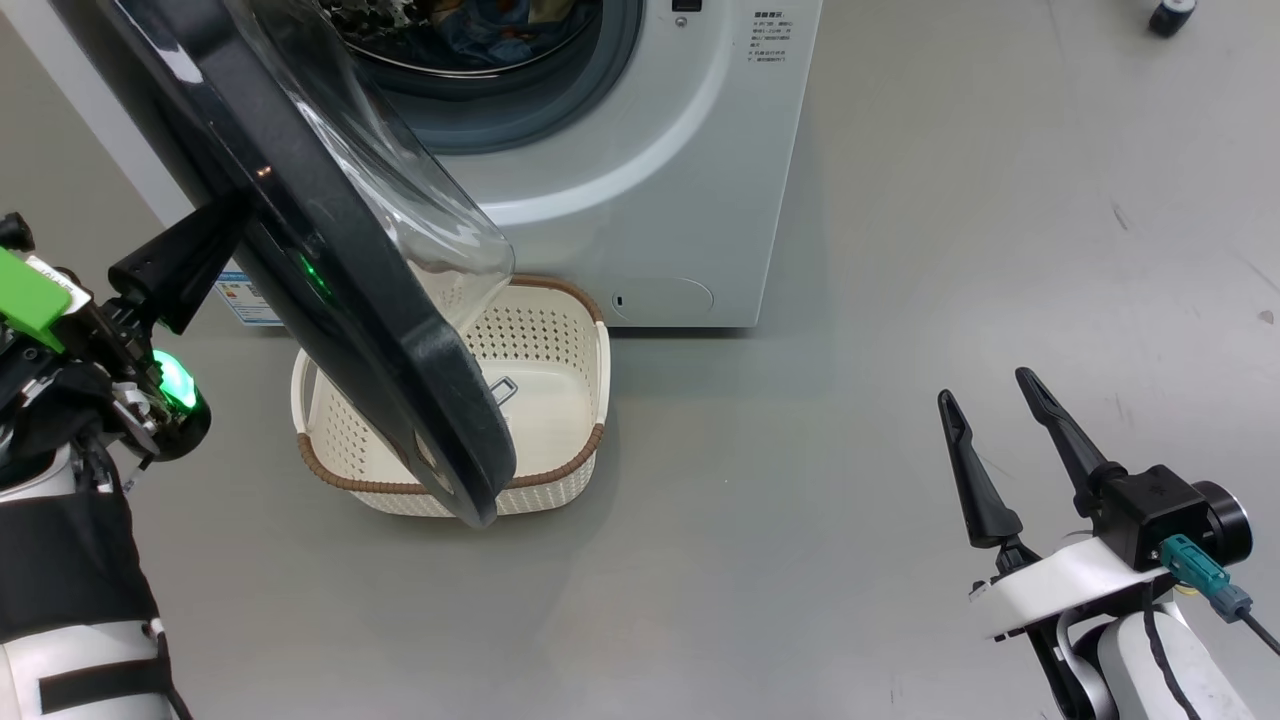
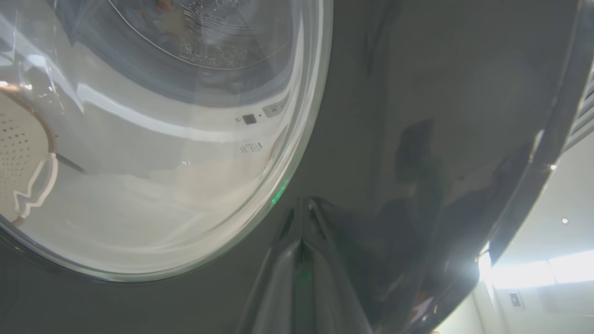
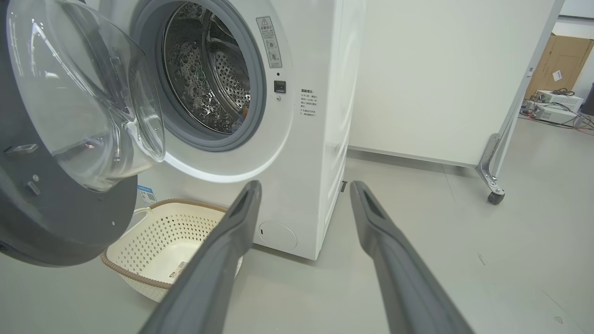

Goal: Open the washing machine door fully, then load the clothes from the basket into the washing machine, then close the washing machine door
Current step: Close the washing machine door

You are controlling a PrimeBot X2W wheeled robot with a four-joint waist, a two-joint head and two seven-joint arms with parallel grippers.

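Observation:
The washing machine (image 1: 640, 200) stands with its door (image 1: 350, 290) swung partway out, black rim and glass bowl hanging over the basket (image 1: 545, 330). The cream basket sits on the floor in front of the machine, with nothing in it but a label on its bottom. Blue clothes (image 1: 480, 40) lie inside the steel drum. My left gripper (image 1: 225, 215) is shut, its tips (image 2: 301, 204) against the glossy outer face of the door (image 2: 417, 93). My right gripper (image 1: 985, 388) hangs open and holds nothing, low on the right, well away from the machine (image 3: 315, 153) and the basket (image 3: 153, 232).
A white partition (image 3: 441, 79) on a wheeled foot (image 3: 495, 197) stands right of the machine, with a cardboard box (image 3: 559, 69) and equipment behind it. Bare grey floor (image 1: 900, 300) stretches to the right of the washer and the basket.

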